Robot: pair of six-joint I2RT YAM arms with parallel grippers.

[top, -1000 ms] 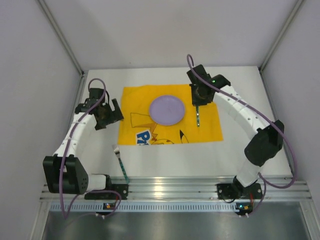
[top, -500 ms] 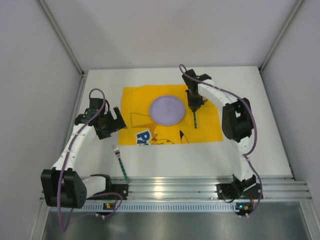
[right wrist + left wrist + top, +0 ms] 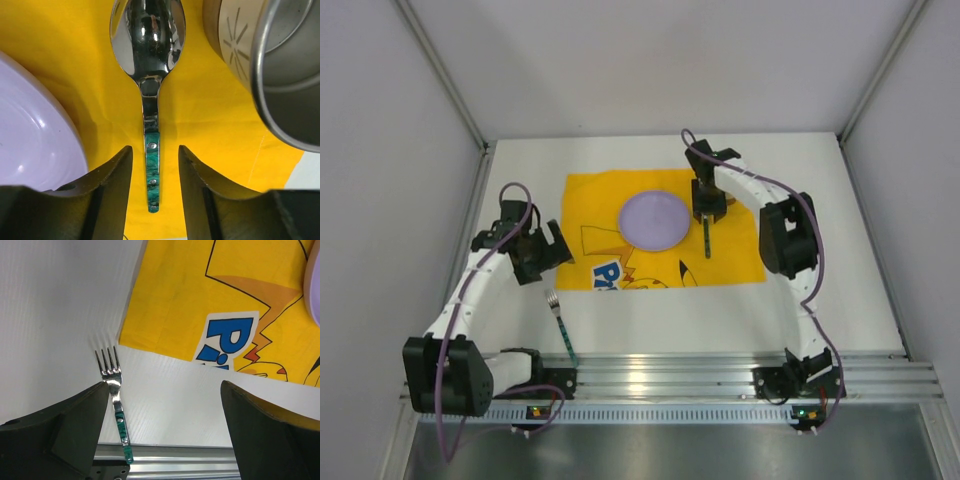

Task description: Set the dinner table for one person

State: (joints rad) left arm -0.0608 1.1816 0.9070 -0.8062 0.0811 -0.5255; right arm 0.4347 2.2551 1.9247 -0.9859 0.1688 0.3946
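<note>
The dinner table (image 3: pixel 650 320) lies under left jaws spread wide by the fork (image 3: pixel 114 390), right jaws released astride the spoon (image 3: pixel 147 45).

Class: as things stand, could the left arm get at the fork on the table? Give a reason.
Probably yes: the fork lies uncovered on the table, close by the open left gripper, nothing between them.

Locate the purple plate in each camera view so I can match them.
Top external: plate at the far middle of the placemat, left of the spoon.
Left wrist: a sliver of plate at the upper right edge.
Right wrist: plate fills the left side.
Shared landmark: the yellow placemat beneath it, in all three.
</note>
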